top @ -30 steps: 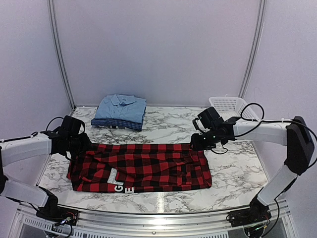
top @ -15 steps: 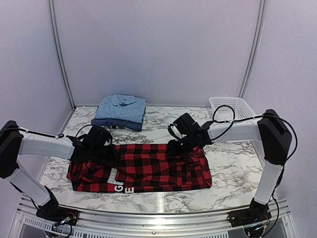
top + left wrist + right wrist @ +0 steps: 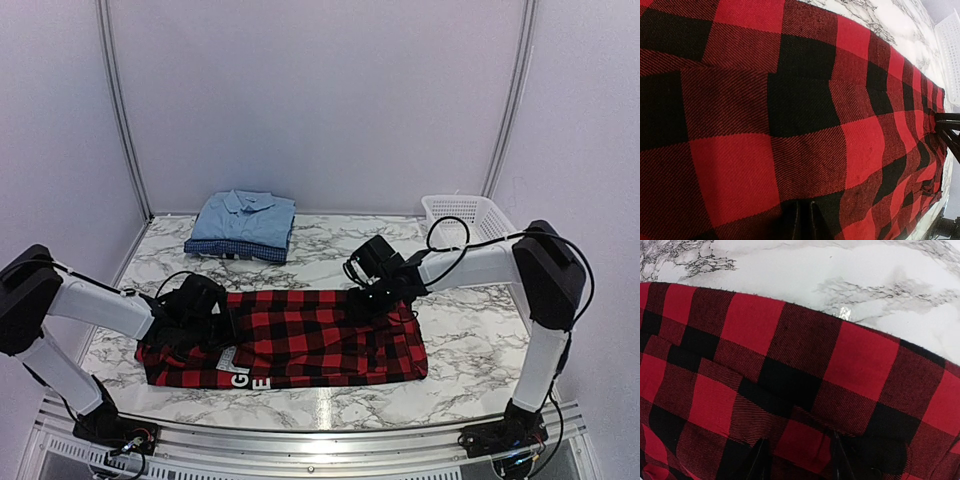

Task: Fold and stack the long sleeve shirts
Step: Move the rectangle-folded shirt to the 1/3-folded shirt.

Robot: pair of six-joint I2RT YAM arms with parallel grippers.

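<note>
Ahead of the left pincer [image 3: 803, 225], the red-and-black plaid shirt [image 3: 805, 110] shows crisp twill weave. Its checks stretch large close to the pincer and shrink quickly farther off. The pincer itself is a dark, blurred shape. Beyond the right pincer [image 3: 799, 460], which is also dim and soft, the marble tabletop [image 3: 840, 270] is bright, close to washed out. From above, the light is cool, even and diffuse, with faint shadows. A glare streak lies along the metal rail [image 3: 320, 462], at the front edge of the table.

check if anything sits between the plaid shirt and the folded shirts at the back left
Nothing visible does. Only bare marble table lies between the plaid shirt and the folded light blue shirt behind it. The white basket stands at the back right, off that path.
</note>
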